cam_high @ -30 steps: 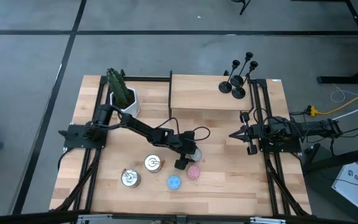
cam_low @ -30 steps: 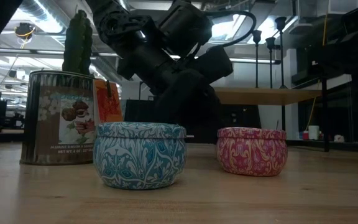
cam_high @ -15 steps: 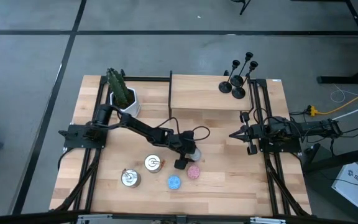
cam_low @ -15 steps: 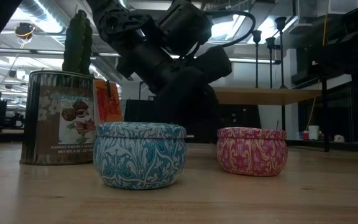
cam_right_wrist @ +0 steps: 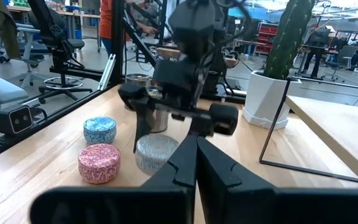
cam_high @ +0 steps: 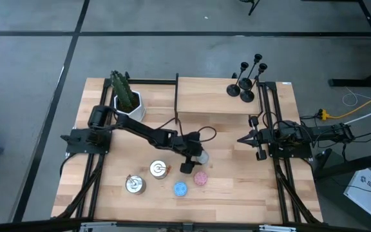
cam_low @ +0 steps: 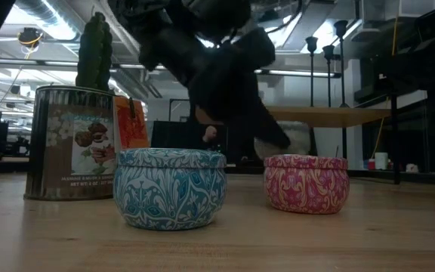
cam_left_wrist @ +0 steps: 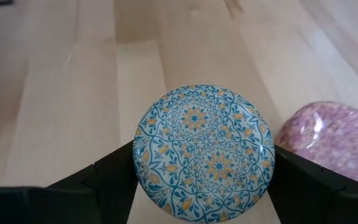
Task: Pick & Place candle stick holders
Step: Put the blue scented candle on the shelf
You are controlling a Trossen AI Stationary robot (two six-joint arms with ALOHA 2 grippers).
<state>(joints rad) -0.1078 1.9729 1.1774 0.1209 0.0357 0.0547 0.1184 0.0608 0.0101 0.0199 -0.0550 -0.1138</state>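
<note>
Tins sit nearest: one blue round tin and one pink round tin, both patterned, plus two silver tins on the wooden table. The left tool grips a pale patterned tin. The right tool is closed, empty. Farthest, three matte black candle stick holders stand at the table's far right corner.

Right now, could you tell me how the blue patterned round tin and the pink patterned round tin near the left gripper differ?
The blue patterned round tin is turquoise and white; the pink patterned round tin is magenta. In the low view, the blue tin stands nearer the camera and looks bigger; the pink tin stands farther back. Both are squat, lidded and upright on the wooden table.
</note>
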